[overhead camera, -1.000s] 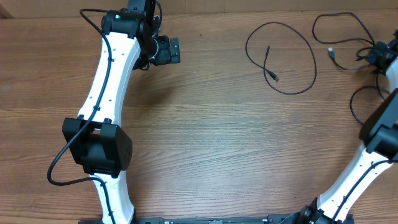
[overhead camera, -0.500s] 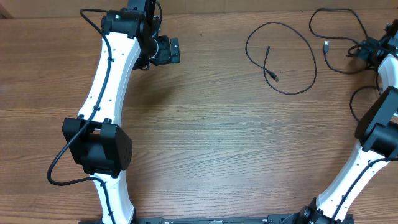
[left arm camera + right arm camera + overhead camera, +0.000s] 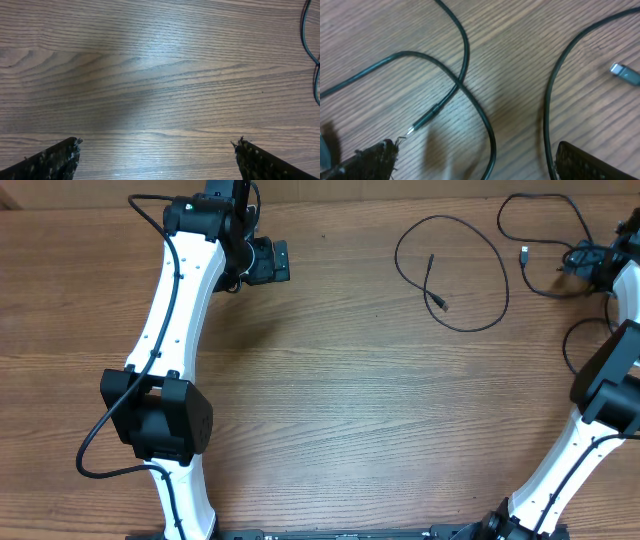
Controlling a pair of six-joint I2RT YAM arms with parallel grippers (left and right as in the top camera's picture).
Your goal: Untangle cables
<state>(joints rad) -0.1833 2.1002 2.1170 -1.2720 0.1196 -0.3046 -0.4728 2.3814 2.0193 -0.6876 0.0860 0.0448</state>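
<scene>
Right wrist: R gripper (image 3: pixel 477 147) jaws wide over crossed cables (image 3: pixel 458 82).

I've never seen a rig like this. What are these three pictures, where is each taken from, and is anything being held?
Two white-and-black robot arms work at a wooden table. One picture looks straight down from above. The other two come from cameras on each wrist, so the dark shapes in their bottom corners are that arm's own fingers. Thin black cords lie on the table: a looped cable in the middle and a second cable far right. The left gripper is open over bare wood, holding nothing. The right gripper is open too, above crossing cables, one ending in a silver-tipped plug; it grips none.
</scene>
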